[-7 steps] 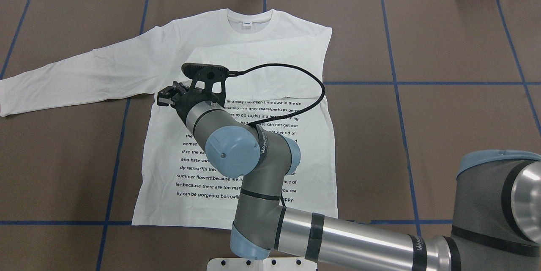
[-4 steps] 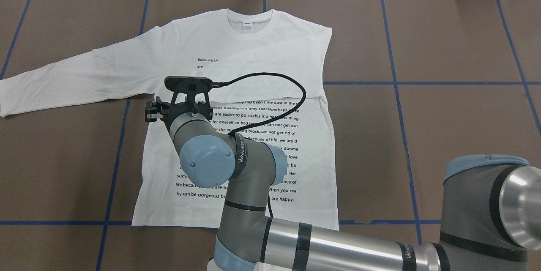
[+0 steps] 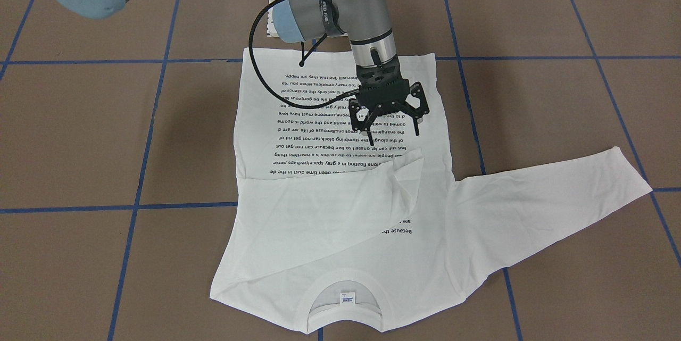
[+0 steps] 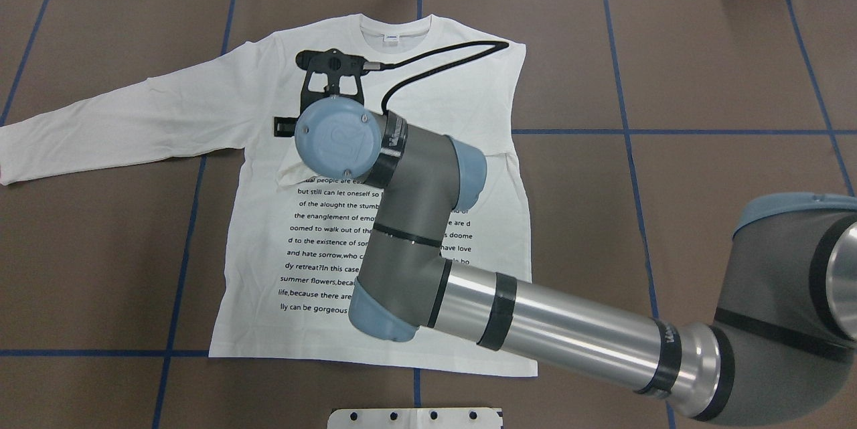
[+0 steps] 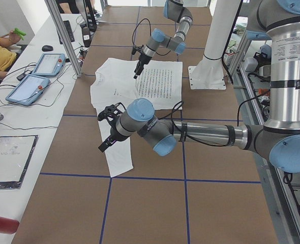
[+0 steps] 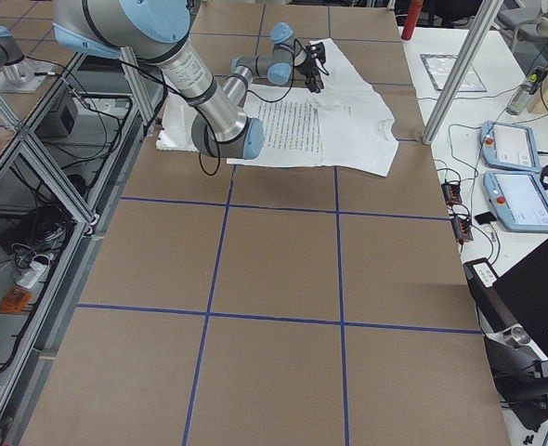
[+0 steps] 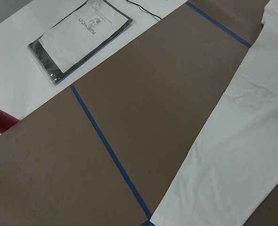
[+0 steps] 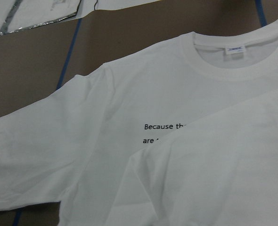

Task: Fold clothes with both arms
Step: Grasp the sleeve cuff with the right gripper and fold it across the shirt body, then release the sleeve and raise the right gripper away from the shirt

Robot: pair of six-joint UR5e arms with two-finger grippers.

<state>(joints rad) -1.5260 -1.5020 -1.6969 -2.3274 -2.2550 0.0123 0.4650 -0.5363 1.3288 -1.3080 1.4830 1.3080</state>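
R hand [image 3: 391, 127] has shifted off the armpit edge of the shirt [image 4: 251, 262] and is now hovering over the print [image 4: 321, 241], fingers spread, carrying nothing. You're looking at what reads as a finished release. The folded sleeve [image 3: 330, 192] is lying across the chest, cuff [image 3: 407, 173] a bit rucked, hiding some text. So approx. 1 sleeve fold done. The other sleeve [image 4: 114, 124] is stretching out flat over the brown worktop [image 4: 703, 81]. L hand [image 5: 107, 129] is hanging above that sleeve; can't tell if open or closed. Shirt is lying print-up, mid worktop, collar away from robot. Fabric: soft matte white cotton, round collar w/ small label [image 4: 390, 36], creasing gently at the folds.
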